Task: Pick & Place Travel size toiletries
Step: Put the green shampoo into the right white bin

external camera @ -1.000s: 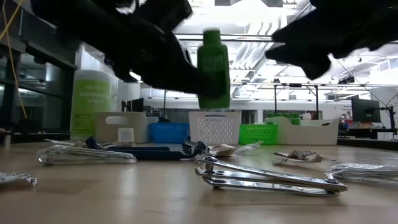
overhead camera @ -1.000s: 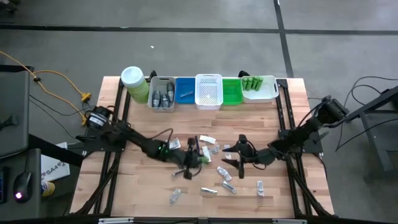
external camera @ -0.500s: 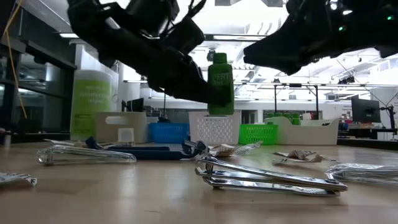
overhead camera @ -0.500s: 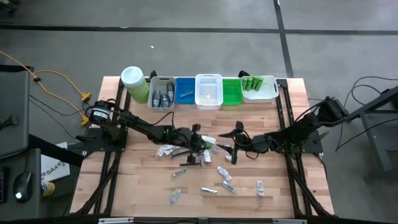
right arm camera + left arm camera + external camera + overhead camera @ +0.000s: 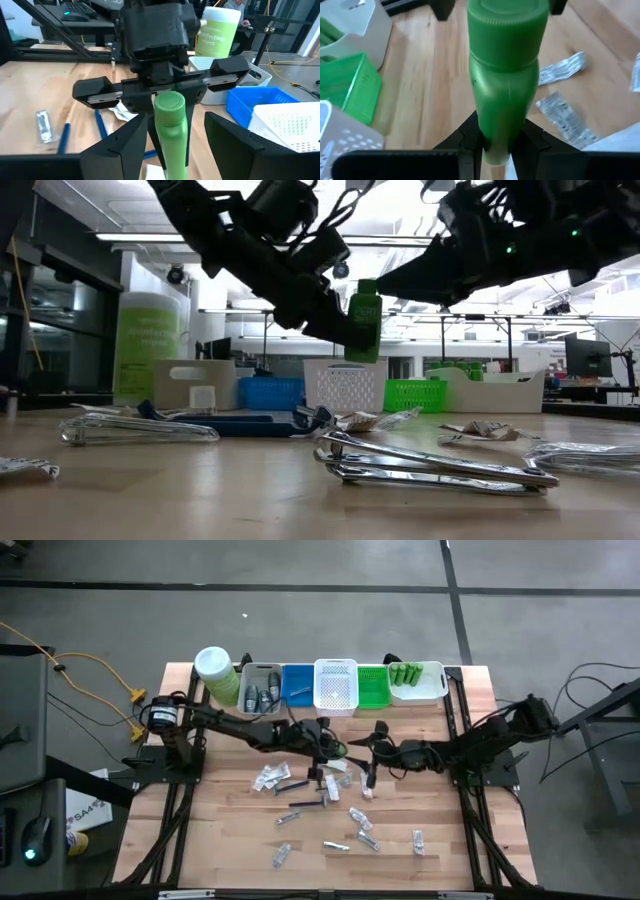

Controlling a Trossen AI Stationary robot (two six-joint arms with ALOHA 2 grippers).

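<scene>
One small green bottle (image 5: 362, 320) hangs in mid-air above the middle of the tabletop (image 5: 230, 840), clamped at its base by the left tool (image 5: 500, 150), with its cap pointing away from that tool toward the right one. In the left wrist view the two dark fingers pinch the bottle's lower end from either side, so most of the body and the ribbed cap stand free beyond them. That low grip looks deliberate: it leaves the upper part exposed for a second grasp.

Directly facing it, the right tool (image 5: 172, 145) has its fingers spread, one on each side of the bottle's cap end and not touching it. The right wrist view shows the bottle lying in the gap between those fingers, with the left tool's body just behind. My reading is a hand-over in progress, left to right, because the white bin holding other green bottles (image 5: 405, 675) sits at the far end of the row on the right arm's side, an easier reach for that arm.

Below both tools lie the remaining toiletries: foil sachets (image 5: 268, 778), two blue razors (image 5: 291, 786) and metal clippers (image 5: 430, 465) scattered on the wood. Beyond the tools stands the row of bins, grey (image 5: 260, 705), blue (image 5: 296, 696), white lattice (image 5: 336, 700) and green (image 5: 372, 698), with a large pale-green jar (image 5: 214, 673) at the left arm's end.

The next move probably calls for the right fingers to close before the left ones let go; releasing early would drop the bottle.
</scene>
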